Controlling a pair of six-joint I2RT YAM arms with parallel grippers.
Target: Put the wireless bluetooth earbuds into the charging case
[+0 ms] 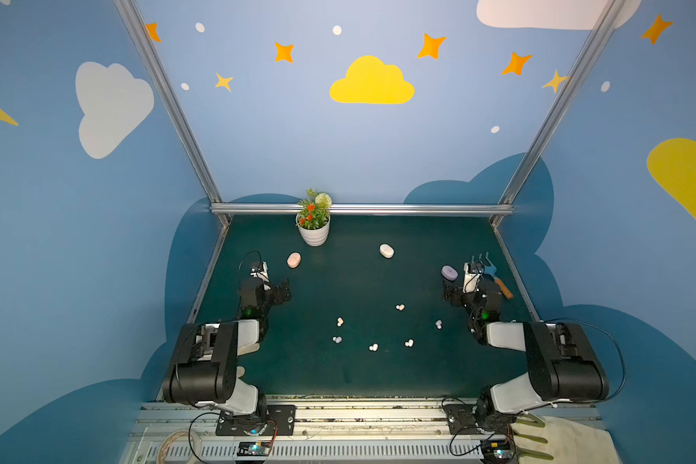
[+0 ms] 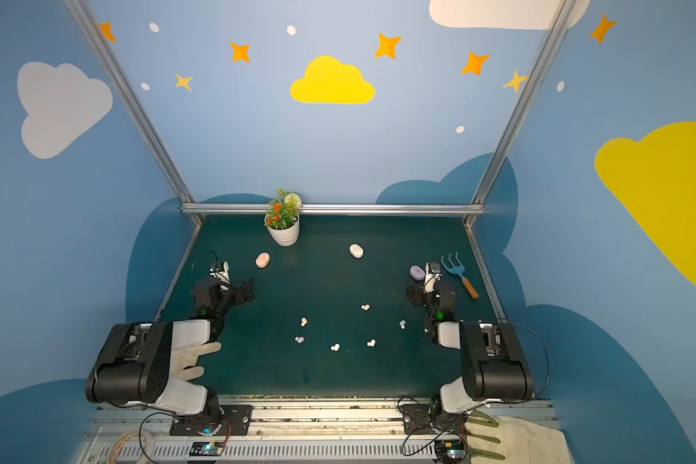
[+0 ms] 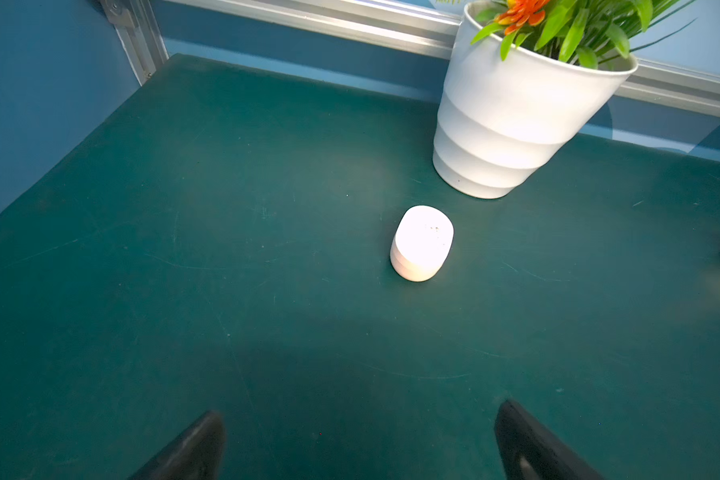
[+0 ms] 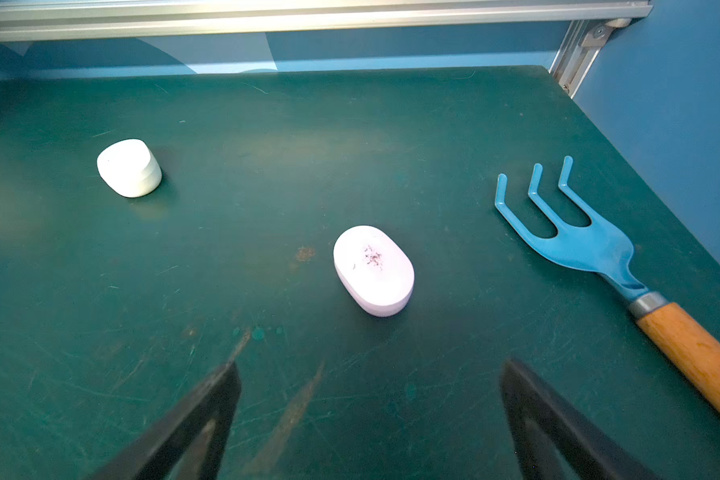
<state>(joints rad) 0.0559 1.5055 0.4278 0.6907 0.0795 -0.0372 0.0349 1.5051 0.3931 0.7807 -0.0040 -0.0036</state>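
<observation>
Three closed oval charging cases lie toward the back of the green table: a pink one (image 1: 293, 260) (image 3: 421, 243), a white one (image 1: 386, 250) (image 4: 129, 167) and a lilac one (image 1: 449, 272) (image 4: 373, 270). Several tiny earbuds are scattered mid-table, among them a whitish one (image 1: 400, 307) and a lilac one (image 1: 337, 339). My left gripper (image 1: 282, 292) (image 3: 359, 411) is open and empty, just short of the pink case. My right gripper (image 1: 453, 295) (image 4: 371, 365) is open and empty too, just short of the lilac case.
A white flower pot (image 1: 314, 231) stands at the back by the metal rail. A blue hand rake (image 4: 578, 245) with a wooden handle lies along the right edge beside the lilac case. A pale glove (image 2: 193, 357) lies under the left arm.
</observation>
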